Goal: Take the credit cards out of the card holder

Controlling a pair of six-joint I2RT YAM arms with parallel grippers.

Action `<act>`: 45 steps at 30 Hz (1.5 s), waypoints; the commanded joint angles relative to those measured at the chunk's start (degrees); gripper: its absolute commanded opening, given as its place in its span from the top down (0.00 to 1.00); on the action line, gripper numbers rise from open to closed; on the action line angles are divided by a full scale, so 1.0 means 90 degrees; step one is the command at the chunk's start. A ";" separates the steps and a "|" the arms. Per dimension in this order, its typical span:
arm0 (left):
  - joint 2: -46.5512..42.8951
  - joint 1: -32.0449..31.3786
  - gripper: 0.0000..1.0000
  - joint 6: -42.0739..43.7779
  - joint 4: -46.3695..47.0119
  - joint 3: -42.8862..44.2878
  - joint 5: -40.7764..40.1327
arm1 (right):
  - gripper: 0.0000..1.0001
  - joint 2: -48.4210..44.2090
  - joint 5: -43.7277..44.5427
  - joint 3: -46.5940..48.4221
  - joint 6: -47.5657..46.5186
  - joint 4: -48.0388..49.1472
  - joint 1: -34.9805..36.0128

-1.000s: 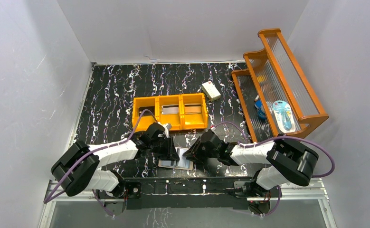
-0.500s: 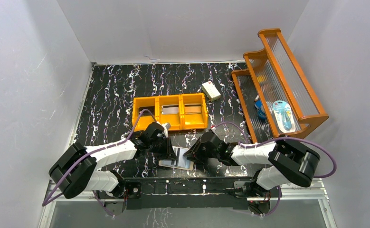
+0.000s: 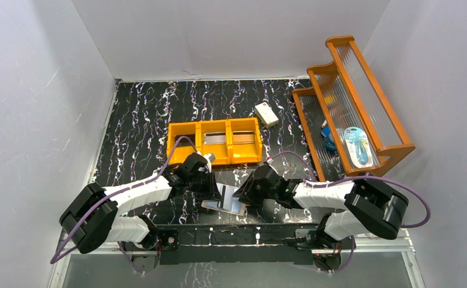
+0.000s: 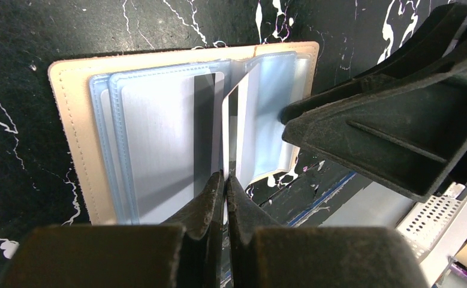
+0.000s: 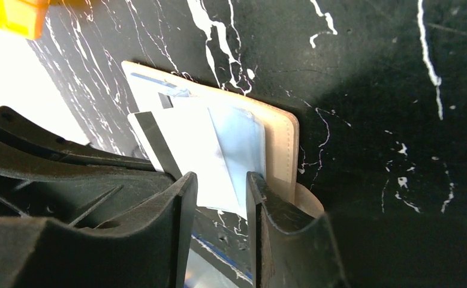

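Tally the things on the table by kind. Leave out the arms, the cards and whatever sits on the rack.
Card holder: 1
Orange bin: 3
White box: 1
Rack: 1
Total: 6

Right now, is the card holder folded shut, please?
No, the card holder lies spread open, its inside facing up.

The left arm (image 3: 141, 192) and right arm (image 3: 327, 193) stretch low and inward, tips nearly meeting. The left end effector (image 4: 225, 180) is pinched tight; the right end effector (image 5: 222, 187) stands partly spread.
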 commanded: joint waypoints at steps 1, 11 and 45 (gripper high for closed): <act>0.0083 0.0030 1.00 0.0138 -0.0121 0.0146 0.0175 | 0.54 -0.0296 0.0349 0.0334 -0.1030 -0.1039 -0.0023; 0.0107 0.0039 1.00 0.0120 -0.0093 0.0148 0.0219 | 0.56 -0.0607 -0.0200 0.0628 -0.1599 -0.0146 -0.0018; 0.0257 0.0031 1.00 0.0433 -0.0314 0.0533 0.0514 | 0.58 0.0022 0.0244 -0.0001 -0.0458 -0.1022 -0.0078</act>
